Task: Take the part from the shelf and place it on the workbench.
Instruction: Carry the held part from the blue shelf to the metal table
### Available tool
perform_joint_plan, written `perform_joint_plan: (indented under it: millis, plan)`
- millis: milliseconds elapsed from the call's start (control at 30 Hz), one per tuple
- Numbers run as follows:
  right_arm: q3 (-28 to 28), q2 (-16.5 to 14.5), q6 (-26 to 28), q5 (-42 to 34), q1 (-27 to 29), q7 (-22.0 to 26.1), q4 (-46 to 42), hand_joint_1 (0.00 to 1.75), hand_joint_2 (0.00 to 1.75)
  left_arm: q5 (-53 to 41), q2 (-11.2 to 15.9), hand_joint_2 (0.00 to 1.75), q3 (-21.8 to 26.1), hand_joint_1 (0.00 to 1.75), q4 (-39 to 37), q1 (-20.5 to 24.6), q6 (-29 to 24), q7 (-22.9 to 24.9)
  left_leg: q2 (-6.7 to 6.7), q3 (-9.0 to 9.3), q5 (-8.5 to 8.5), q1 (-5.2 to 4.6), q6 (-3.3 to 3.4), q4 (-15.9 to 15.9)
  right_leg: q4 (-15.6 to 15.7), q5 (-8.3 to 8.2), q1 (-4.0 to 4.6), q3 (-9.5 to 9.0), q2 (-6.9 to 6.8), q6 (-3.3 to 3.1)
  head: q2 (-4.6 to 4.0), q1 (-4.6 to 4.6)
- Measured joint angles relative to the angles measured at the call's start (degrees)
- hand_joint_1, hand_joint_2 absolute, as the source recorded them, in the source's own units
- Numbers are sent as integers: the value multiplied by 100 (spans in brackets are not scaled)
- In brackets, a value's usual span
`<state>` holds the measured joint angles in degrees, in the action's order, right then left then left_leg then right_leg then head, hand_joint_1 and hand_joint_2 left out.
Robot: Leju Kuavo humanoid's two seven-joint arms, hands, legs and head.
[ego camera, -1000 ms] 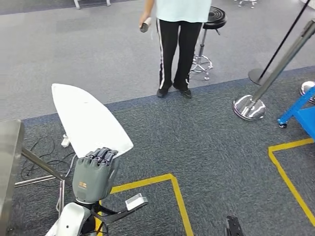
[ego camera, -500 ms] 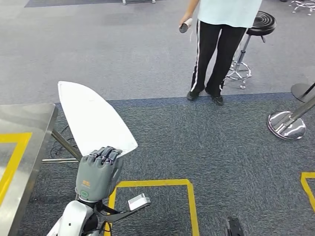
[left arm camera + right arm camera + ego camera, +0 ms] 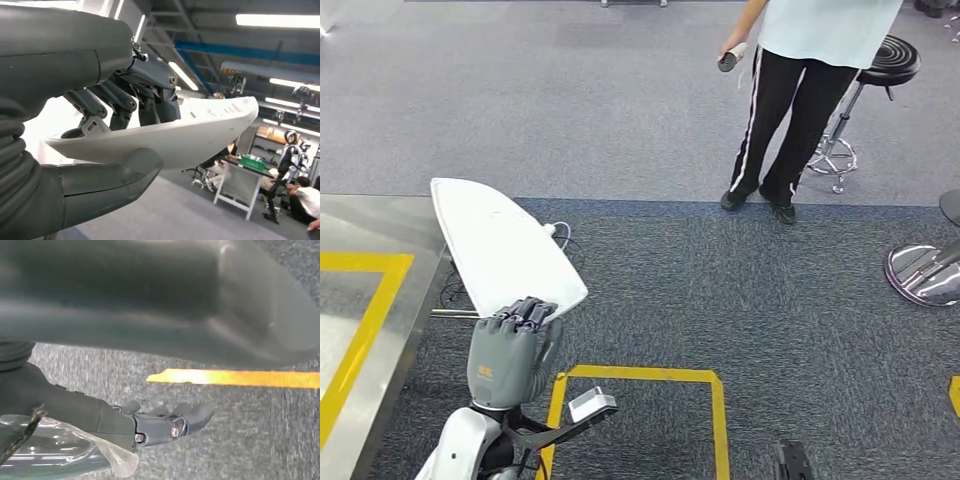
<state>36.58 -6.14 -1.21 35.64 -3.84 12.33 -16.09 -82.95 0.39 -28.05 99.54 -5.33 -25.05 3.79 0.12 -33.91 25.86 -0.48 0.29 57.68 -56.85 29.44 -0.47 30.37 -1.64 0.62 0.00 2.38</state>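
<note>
White part (image 3: pixel 501 250) rides pinched in the left hand (image 3: pixel 510 355); the view has swung, bringing the steel bench (image 3: pixel 365 330) closer. Right hand (image 3: pixel 166 422) hangs open.

workbench (image 3: pixel 403 225) left | part (image 3: pixel 501 245) beside it; person (image 3: pixel 803 90) behind, right

Our left hand (image 3: pixel 113 125) grips the white part (image 3: pixel 196 132), dark fingers (image 3: pixel 158 100) above it, thick thumb (image 3: pixel 109 182) beneath it

Left hand (image 3: pixel 512 355) raised, fingers (image 3: pixel 151 97) clamped over thumb; right hand (image 3: pixel 124 422) hangs low, fingers extended.
</note>
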Motion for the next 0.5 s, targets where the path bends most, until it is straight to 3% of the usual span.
perform_joint_plan:
  millis: [500]
  plan:
    - [101, -3, -16, 5, 9, 4, 0, 0, 0, 241, -65, 175, 91, 175, 19, -54, 46, -59, 1, 4, 7, -19, 63, 4, 51, -26, -17, -21, 1, 72, 0, -5]
